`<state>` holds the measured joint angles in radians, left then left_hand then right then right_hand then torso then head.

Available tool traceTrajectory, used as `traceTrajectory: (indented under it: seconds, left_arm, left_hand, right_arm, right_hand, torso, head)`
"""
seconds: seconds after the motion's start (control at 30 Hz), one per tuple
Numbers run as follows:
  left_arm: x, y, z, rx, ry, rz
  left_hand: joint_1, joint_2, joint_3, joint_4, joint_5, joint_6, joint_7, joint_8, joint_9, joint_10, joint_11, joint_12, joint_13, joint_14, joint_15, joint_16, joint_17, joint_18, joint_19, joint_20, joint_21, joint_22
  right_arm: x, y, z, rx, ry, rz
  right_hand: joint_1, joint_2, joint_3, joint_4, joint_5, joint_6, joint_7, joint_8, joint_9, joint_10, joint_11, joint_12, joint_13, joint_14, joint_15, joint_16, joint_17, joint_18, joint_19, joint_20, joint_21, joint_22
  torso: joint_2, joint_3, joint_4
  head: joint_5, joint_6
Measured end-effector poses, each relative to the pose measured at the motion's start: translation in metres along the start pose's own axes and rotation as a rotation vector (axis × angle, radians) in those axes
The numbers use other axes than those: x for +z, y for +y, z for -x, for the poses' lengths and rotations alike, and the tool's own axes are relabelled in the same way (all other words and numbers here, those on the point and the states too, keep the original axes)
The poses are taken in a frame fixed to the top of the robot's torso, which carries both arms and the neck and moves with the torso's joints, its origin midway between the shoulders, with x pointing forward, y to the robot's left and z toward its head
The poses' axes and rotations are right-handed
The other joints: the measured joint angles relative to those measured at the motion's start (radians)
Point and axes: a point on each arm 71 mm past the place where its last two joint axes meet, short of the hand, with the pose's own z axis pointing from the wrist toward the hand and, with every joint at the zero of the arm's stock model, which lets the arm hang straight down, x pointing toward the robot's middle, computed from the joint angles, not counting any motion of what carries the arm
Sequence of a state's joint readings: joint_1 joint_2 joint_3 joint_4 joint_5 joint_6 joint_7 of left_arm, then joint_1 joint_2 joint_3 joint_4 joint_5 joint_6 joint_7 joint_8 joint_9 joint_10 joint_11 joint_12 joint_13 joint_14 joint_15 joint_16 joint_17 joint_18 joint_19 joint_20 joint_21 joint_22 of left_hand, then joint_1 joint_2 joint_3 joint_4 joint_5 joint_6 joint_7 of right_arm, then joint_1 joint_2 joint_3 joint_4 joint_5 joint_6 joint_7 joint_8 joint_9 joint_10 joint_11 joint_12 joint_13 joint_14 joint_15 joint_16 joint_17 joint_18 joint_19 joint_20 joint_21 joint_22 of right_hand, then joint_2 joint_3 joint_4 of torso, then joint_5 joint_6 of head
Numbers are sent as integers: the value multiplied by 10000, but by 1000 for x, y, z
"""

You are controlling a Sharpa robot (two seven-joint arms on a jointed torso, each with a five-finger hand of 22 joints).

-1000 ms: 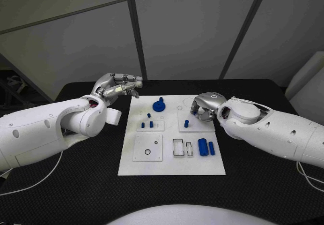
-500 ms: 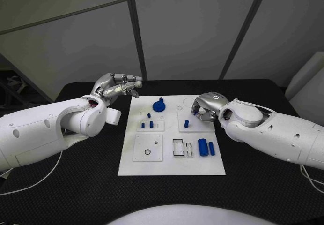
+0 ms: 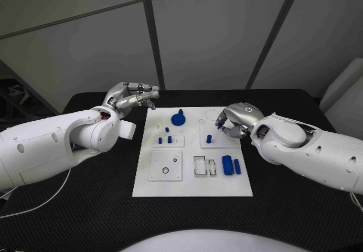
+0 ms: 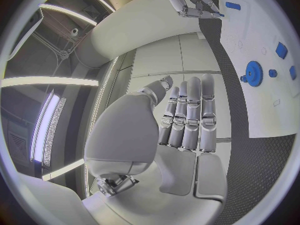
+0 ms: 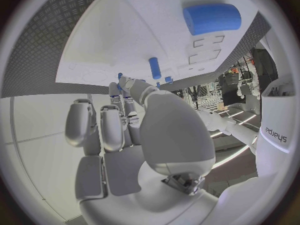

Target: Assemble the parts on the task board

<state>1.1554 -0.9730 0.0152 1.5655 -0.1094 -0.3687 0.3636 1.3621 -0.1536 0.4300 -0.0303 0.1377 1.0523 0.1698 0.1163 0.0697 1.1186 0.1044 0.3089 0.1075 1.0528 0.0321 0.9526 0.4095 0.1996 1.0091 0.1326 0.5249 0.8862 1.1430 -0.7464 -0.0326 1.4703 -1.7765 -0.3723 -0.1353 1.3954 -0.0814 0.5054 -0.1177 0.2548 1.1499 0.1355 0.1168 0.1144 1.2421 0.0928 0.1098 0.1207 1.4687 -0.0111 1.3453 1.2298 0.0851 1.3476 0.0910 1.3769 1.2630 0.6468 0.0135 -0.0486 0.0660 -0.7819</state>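
The white task board (image 3: 193, 184) lies mid-table. On it are a blue gear (image 3: 178, 118), two small blue pegs (image 3: 165, 139) in a raised block, a third just beyond it, one upright blue peg (image 3: 210, 138) and two blue cylinders (image 3: 231, 165) lying side by side. My right hand (image 3: 236, 119) hovers over the board's far right part, fingers curled, and pinches a small blue part (image 3: 219, 125) at its fingertips (image 5: 120, 82). The upright peg (image 5: 154, 67) stands just to the near left of them. My left hand (image 3: 132, 96) is raised off the board's far left corner. It holds nothing and its fingers (image 4: 187, 115) lie side by side.
A square plate (image 3: 166, 165) with small holes and two rectangular slots (image 3: 201, 165) occupy the board's near half. Black table (image 3: 75, 215) surrounds the board. Grey wall panels stand behind the table's far edge.
My right hand has risen slightly, still pinching the small blue part. The left hand has not moved.
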Motion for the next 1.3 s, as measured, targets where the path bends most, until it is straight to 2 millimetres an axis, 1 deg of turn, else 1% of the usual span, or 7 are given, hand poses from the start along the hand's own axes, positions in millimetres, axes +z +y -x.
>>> traceTrajectory:
  seconds: [0.2, 0.47, 0.6, 0.87, 1.03, 1.17, 1.3]
  left_arm:
    - [1, 1, -2, -29, 33, 16]
    - [4, 2, -7, -77, 121, 33]
    - [5, 2, -9, -98, 165, 35]
    - [6, 3, -13, -132, 235, 46]
    - [6, 3, -13, -136, 241, 59]
    - [6, 3, -14, -143, 253, 63]
    - [7, 3, -14, -151, 269, 62]
  left_hand:
    - [0, 0, 0, 0, 0, 0, 0, 0, 0, 0, 0, 0, 0, 0, 0, 0, -9, 0, 0, 0, 0, 0]
    - [0, 0, 0, 0, 0, 1, 0, 0, 1, 0, -1, 0, -1, 0, 0, 0, -9, 0, 0, 0, 0, 1]
    - [0, 0, -28, -28, 0, -35, 36, 0, 1, 0, 0, 0, -1, 0, 0, 0, -9, 0, 0, 0, 0, 0]
    - [0, 0, -28, -28, 0, -36, 36, 0, 1, 1, -1, 0, -2, 0, 0, 0, -8, 0, 0, 0, 0, -6]
    - [0, 0, -28, -28, 0, -35, 36, 0, 1, 1, -1, 0, 7, 0, 1, 0, -7, 0, 0, 0, 0, -6]
    - [0, 0, -28, -28, 0, -35, 36, 0, 2, 1, -1, 0, 6, 0, 0, 1, -7, 0, 0, 0, 0, -6]
    - [0, 0, -28, -28, 0, -35, 35, 0, 2, 1, -1, 0, 6, 1, 1, 1, -7, 0, 0, 0, 0, -5]
  right_arm:
    - [-2, 32, 8, 560, -362, 742]
    - [11, 81, 13, 1325, -598, 1827]
    - [19, 96, 12, 1593, -582, 2109]
    - [26, 114, -7, 2137, -125, 2276]
    - [25, 122, -21, 2401, 291, 2321]
    - [25, 126, -29, 2493, 569, 2373]
    - [25, 129, -33, 2517, 761, 2419]
  right_hand:
    - [-1, -1, -1, 0, -2, -4, -3, -8, 4, -1, -1, -2, -1, 0, 0, 0, 23, 0, 37, -38, 8, 27]
    - [-2, -2, -1, 1, -20, -6, -3, -9, 3, -1, -1, -38, 15, 0, 0, 41, 22, 0, 37, -38, 8, 38]
    - [-2, -3, -1, 1, -20, -6, -4, -10, 3, -1, -1, -84, 22, 0, 0, 41, 21, -1, 37, -37, 8, 38]
    - [-3, -3, -2, 2, 37, -8, -4, -11, 19, -1, -2, -115, 26, 0, 1, 41, 20, 1, 37, -37, 8, 37]
    - [-4, -4, -3, 3, 38, -9, -5, -30, 19, -2, -2, -116, 25, 0, 1, 41, 19, 0, 36, -37, 8, 37]
    - [-5, -5, -4, 4, 77, -9, -5, -69, 19, -1, -2, -117, 26, 0, 1, 41, 19, 0, 36, -37, 8, 37]
    - [-5, -5, -6, 6, 77, -10, -5, -76, 18, -1, -2, -137, 56, 0, 1, 41, 18, -1, 36, -37, 7, 36]
  torso:
    - [6, 2, 0]
    - [12, -9, 31]
    - [23, -23, 32]
    - [27, -32, 35]
    - [29, -29, 33]
    - [28, -19, 26]
    - [26, -18, 26]
  head:
    - [106, 10]
    - [385, -17]
    - [504, -51]
    - [778, -169]
    - [928, -228]
    - [1064, -316]
    - [1138, -374]
